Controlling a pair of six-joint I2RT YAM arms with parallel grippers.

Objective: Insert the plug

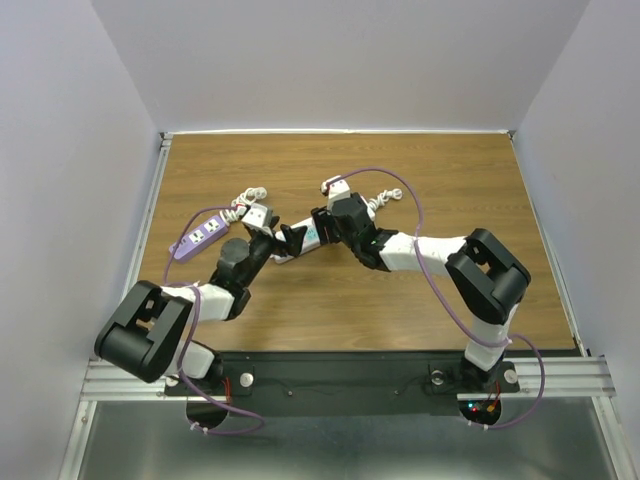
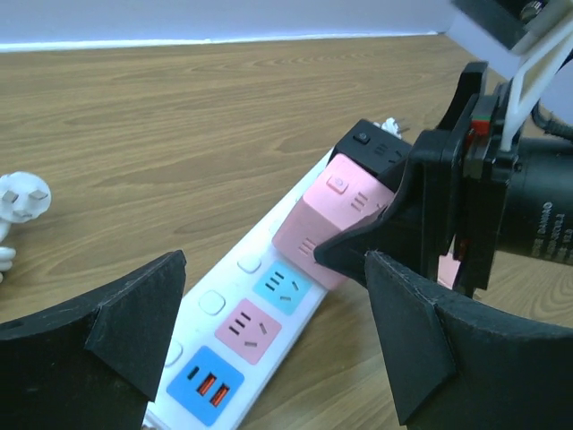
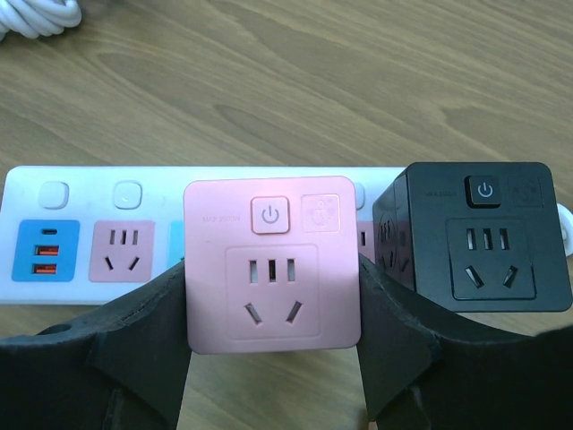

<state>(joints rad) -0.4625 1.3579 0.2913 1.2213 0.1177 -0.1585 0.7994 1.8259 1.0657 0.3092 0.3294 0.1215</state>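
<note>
Right hand [image 3: 273,309] clamped on pink cube [image 3: 273,260], one finger on each side. Pink cube sits on strip [image 3: 89,179], just beside black cube [image 3: 483,237]; how deep it's seated, can't tell. Left hand [image 2: 269,313] apart, empty, over strip end on worktop [image 2: 179,116]

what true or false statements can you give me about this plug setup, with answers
1. The right gripper is closed on the pink cube adapter. True.
2. The black cube adapter lies on the wood, far from the white power strip. False: it sits at the strip, right beside the pink cube.
3. The left gripper holds the white plug. False: its jaws are open and empty, and the plug lies on the table off to one side.
4. The strip's blue USB module has orange ports. True.
</note>
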